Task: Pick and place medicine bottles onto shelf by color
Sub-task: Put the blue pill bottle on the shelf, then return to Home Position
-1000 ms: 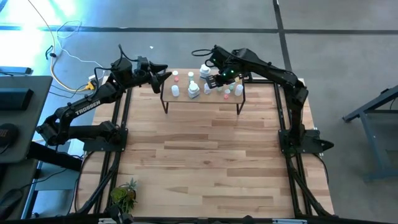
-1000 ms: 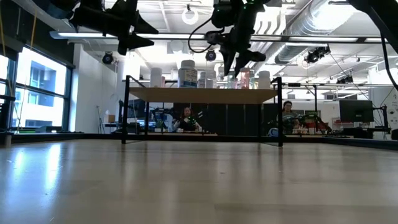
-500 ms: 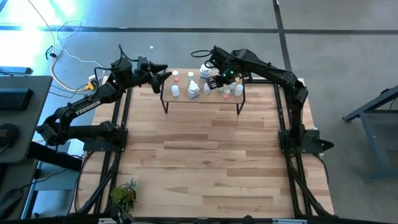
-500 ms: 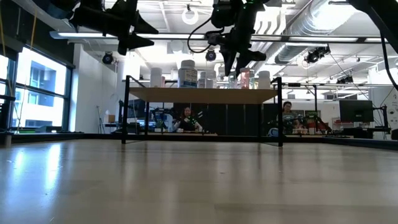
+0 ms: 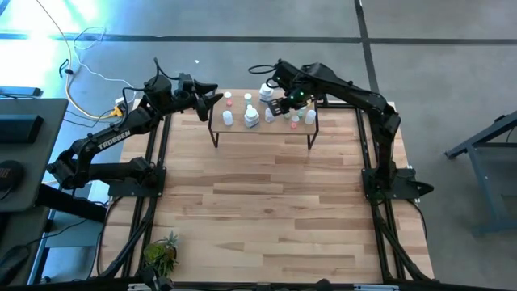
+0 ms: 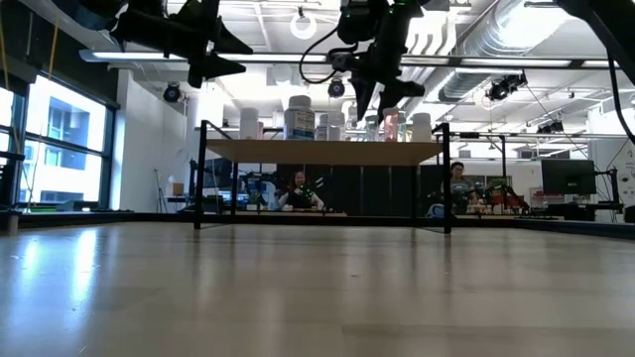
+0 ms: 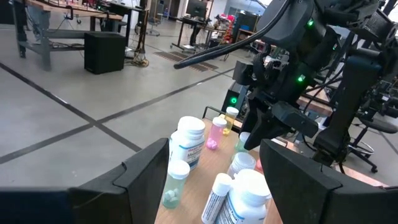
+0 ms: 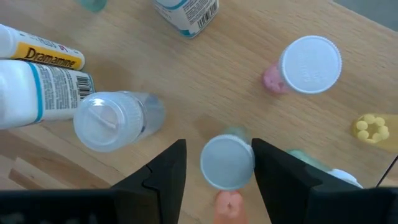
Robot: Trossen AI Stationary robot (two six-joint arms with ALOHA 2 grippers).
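One small bottle stands upright, cap up, between the right tool's parted fingers, unheld.

The room is bright. In the low view, ceiling lamps and a large window at the left give strong light, so the arms look like dark silhouettes, and the near tabletop is blurred with a soft shine. In the high view, a blue-white glare sits at the far left.
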